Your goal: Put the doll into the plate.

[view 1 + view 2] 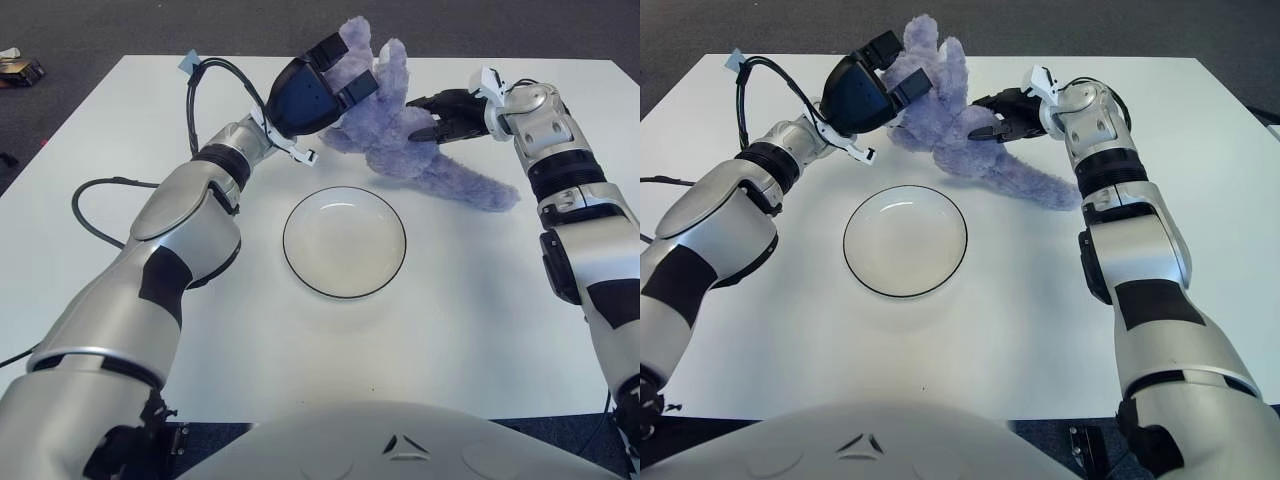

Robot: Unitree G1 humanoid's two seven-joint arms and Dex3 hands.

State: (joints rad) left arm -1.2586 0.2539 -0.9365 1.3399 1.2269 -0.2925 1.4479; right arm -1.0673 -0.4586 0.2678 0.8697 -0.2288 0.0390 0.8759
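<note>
**A:** Doll status: your fuzzy lavender plush doll (405, 140) is up at the far side of the white table (480, 330), beyond the round white plate with the thin dark rim (344, 242). Not in the plate. Its head end is raised; the long tail end trails toward your right and looks to reach the table.

**B:** Hands?

**A:** Your left hand (325, 80) is clamped on the doll's upper end. Black fingers (352, 92) are wrapped into the plush, with an ear sticking up behind them. Your right hand (1002, 115) is at the doll's other side, dark fingers pressed into the body. Whether that hand is closed on the doll, I can't tell.

**B:** Plate?

**A:** Near the table's centre, nothing in it, apart from the doll and from both hands.

**B:** Anything else around?

**A:** Black cable (100, 215) loops over the table beside your left forearm. Small dark object (20, 70) sits on the grey floor off the far left corner; can't make out what it is.
</note>
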